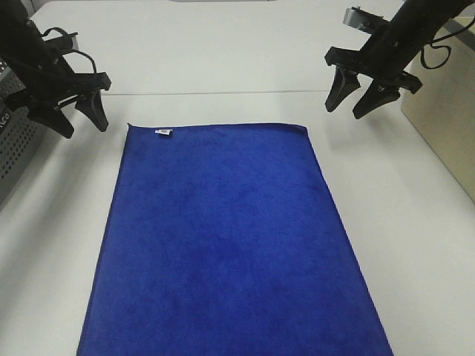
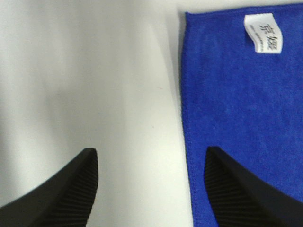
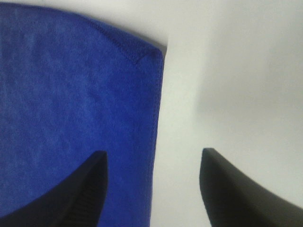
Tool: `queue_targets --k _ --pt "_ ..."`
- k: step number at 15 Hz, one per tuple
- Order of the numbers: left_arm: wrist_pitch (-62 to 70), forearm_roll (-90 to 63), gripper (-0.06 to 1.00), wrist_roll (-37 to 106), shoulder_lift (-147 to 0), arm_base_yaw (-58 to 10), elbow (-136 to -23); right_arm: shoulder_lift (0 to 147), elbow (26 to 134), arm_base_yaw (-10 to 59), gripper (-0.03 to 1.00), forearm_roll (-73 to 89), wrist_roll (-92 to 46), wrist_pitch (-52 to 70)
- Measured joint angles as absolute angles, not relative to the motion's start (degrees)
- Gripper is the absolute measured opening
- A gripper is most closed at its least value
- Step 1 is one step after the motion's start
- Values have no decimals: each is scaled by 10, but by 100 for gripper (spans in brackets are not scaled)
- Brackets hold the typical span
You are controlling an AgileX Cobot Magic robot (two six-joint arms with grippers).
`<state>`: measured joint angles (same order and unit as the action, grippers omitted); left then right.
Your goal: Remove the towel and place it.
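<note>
The towel (image 1: 226, 245) is a large royal-blue plush cloth lying flat on the white table, with a small white tag (image 1: 164, 132) at its far left corner. My left gripper (image 1: 80, 119) is open and empty, hovering above the table just left of that corner; in the left wrist view the towel edge (image 2: 236, 109) and tag (image 2: 263, 32) lie beside one fingertip (image 2: 232, 189). My right gripper (image 1: 350, 102) is open and empty above the table near the far right corner; the right wrist view shows that corner (image 3: 147, 52) ahead of the fingertips.
A grey perforated metal box (image 1: 15, 141) stands at the left edge. A beige box (image 1: 445, 119) stands at the right edge. White table (image 1: 223, 59) stretches behind the towel and on both sides of it.
</note>
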<state>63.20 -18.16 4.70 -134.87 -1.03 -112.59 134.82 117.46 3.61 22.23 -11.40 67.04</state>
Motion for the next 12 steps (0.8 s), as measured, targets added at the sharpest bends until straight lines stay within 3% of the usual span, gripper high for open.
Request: queue_targets --k 4,12 --pt "599 -191 61 62 -1375 -6 -1129 1413 1239 36 58 223 -112 663" --pt "508 -262 61 108 -1388 -6 -1130 1462 1246 36 58 231 -144 620"
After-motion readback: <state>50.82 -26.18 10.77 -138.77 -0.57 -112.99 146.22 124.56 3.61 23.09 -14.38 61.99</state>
